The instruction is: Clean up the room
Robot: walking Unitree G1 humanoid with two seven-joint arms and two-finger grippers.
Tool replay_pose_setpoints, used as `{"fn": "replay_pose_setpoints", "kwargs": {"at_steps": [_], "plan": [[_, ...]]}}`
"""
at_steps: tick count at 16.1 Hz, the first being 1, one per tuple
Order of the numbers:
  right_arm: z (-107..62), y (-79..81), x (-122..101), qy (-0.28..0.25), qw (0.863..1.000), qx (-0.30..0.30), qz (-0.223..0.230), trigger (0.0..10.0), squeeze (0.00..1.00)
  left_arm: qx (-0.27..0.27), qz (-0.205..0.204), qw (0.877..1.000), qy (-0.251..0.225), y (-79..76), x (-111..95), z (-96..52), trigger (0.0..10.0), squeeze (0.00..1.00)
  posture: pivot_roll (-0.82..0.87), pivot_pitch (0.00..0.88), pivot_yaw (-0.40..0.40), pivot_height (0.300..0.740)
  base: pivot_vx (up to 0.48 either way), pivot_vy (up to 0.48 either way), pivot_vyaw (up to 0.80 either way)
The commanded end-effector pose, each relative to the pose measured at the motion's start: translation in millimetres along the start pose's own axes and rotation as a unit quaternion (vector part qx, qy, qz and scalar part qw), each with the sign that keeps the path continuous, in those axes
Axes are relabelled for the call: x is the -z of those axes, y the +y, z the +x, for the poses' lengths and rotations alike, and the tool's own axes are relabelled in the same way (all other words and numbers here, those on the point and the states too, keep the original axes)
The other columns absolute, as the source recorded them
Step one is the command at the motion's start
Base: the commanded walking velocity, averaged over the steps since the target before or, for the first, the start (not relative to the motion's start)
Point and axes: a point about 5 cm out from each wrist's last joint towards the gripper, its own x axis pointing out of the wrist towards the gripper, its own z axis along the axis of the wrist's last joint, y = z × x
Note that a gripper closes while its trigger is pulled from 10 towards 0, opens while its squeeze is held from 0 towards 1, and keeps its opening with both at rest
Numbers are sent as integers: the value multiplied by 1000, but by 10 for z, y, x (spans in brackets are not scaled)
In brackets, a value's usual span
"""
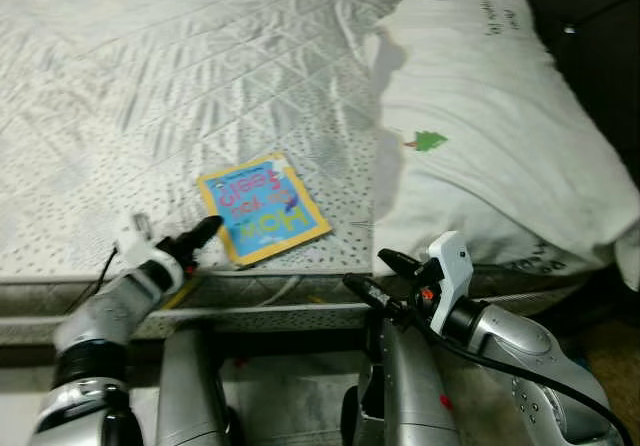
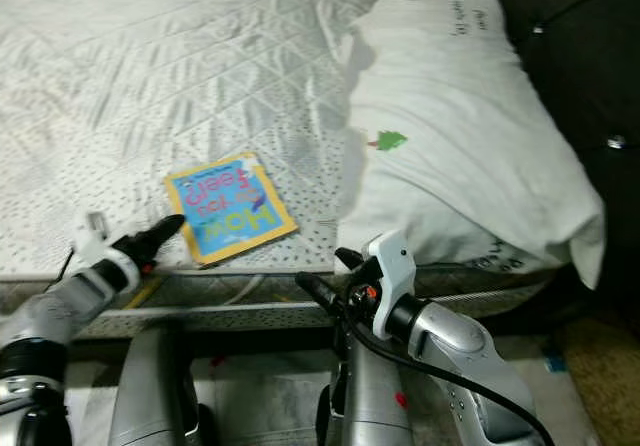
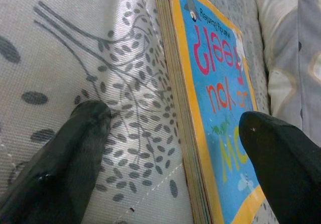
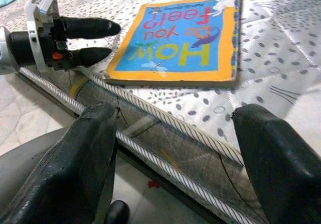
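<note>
A thin picture book (image 1: 262, 206) with a blue cover and yellow border lies flat on the white quilted mattress (image 1: 150, 86), close to its front edge. My left gripper (image 1: 205, 234) is open at the book's near left corner. In the left wrist view one finger (image 3: 80, 138) rests over the mattress beside the book's edge, and the other finger (image 3: 276, 153) hangs over the cover (image 3: 220, 108). My right gripper (image 1: 368, 270) is open and holds nothing. It sits higher, in front of the mattress side, to the right of the book (image 4: 180, 38).
A large white pillow (image 1: 480, 126) with a small green tree print lies at the mattress's right end, overhanging the edge. The piped mattress side (image 4: 165, 143) runs along the front. My silver legs (image 1: 400, 386) stand on pale floor below. Dark space lies beyond the pillow.
</note>
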Motion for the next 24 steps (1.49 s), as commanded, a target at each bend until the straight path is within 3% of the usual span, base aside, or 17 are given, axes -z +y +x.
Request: {"fn": "replay_pose_setpoints", "kwargs": {"at_steps": [1,4,6,10,11,12,13,16,24], "plan": [[-15,-13,-29,-5,1000,5,-10,10000,0,18,-10,998,55,-144,328,129,10000,0,-168,192,-80,498,0,0,0],[10,-24,-31,-7,1000,10,-17,10000,0,46,-10,998,51,-313,512,83,10000,0,-158,191,-82,498,0,0,0],[46,-31,-44,-12,1000,15,-23,10000,0,83,-19,992,92,-400,617,85,10000,0,-153,192,-84,498,0,0,0],[55,-56,-69,-20,999,26,-29,10000,0,67,-29,990,117,-374,692,152,10000,0,-158,189,-73,498,0,0,0],[44,-69,-78,-23,999,35,-31,10000,0,69,-58,988,122,-343,697,147,7490,0,-165,189,-69,498,0,0,0],[37,-74,-78,-23,999,37,-32,10000,0,77,-70,987,125,-346,699,143,7490,0,-165,189,-69,498,0,0,0],[28,-85,-76,-24,998,41,-33,10000,0,73,-83,986,122,-322,672,143,0,0,-170,191,-68,498,0,0,0],[24,-137,-101,-30,997,57,-39,10000,0,76,-111,984,115,-266,628,130,0,0,-170,191,-68,498,0,0,0],[43,-180,-114,-38,995,74,-47,10000,0,58,-91,985,133,-136,604,79,0,0,-162,182,-68,498,0,0,0]]}}
